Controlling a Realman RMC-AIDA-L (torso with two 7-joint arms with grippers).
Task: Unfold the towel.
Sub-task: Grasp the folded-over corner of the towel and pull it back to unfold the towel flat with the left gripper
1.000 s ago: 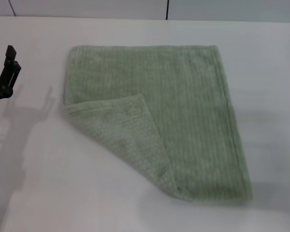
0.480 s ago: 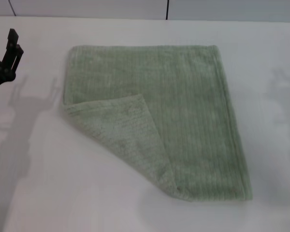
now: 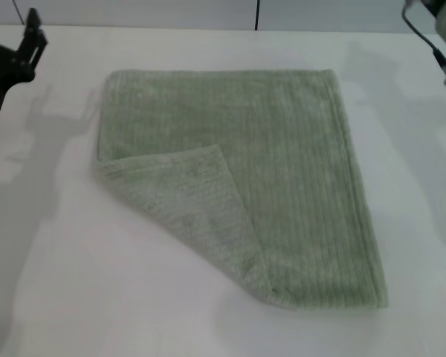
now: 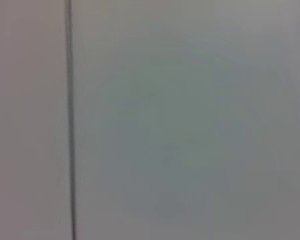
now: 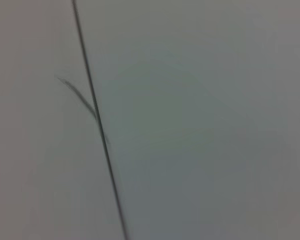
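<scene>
The towel (image 3: 282, 163) is a pale sage-green ribbed cloth lying flat in the middle of the white table (image 3: 59, 282) in the head view. Its near-left corner is folded over onto the cloth as a triangular flap (image 3: 197, 204) that shows the paler underside. My left gripper (image 3: 31, 33) is raised at the far left, well clear of the towel and holding nothing. Only a piece of my right arm (image 3: 442, 33), with a blue light on it, shows at the far right corner, also clear of the towel. Neither wrist view shows the towel.
The table's far edge meets a grey wall with a dark vertical seam (image 3: 257, 13). Both wrist views show only a plain grey surface with a dark seam, in the left wrist view (image 4: 69, 120) and in the right wrist view (image 5: 97, 120).
My left gripper has moved up and away toward the table's far left. My right arm has come into view at the far right. The towel has not moved.
</scene>
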